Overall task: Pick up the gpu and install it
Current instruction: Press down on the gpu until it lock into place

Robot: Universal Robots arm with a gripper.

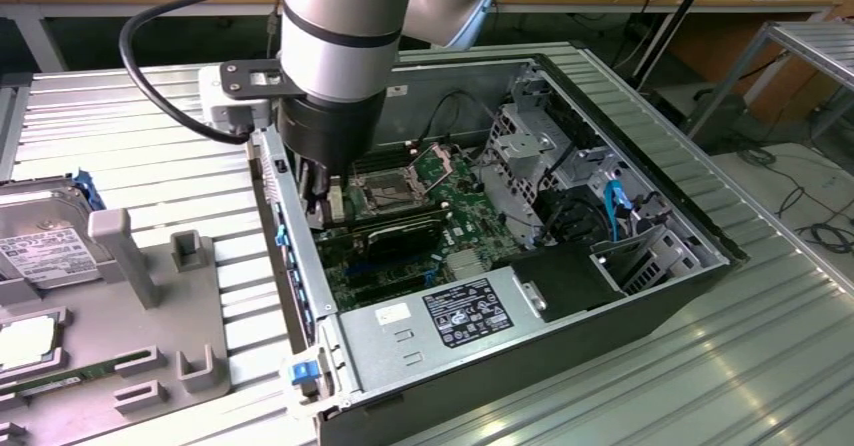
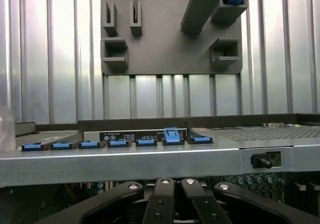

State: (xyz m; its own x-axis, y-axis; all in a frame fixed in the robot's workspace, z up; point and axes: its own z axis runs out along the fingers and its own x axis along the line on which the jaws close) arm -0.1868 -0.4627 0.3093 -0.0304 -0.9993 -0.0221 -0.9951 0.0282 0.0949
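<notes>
Tool (image 1: 318, 204) closed — fingers together, inside open computer case (image 1: 641, 296), gpu (image 1: 400, 234) seated on motherboard (image 1: 461, 221)

A silver arm (image 1: 340, 26) with black bands, a looping black cable (image 1: 147, 41), and a black gripper (image 2: 173, 204), seemingly screw-studded.

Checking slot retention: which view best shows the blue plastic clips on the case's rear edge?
Wrist view: the blue plastic clips line up facing the camera, one raised. Exterior view catches them edge-on, beside the gripper.
</notes>
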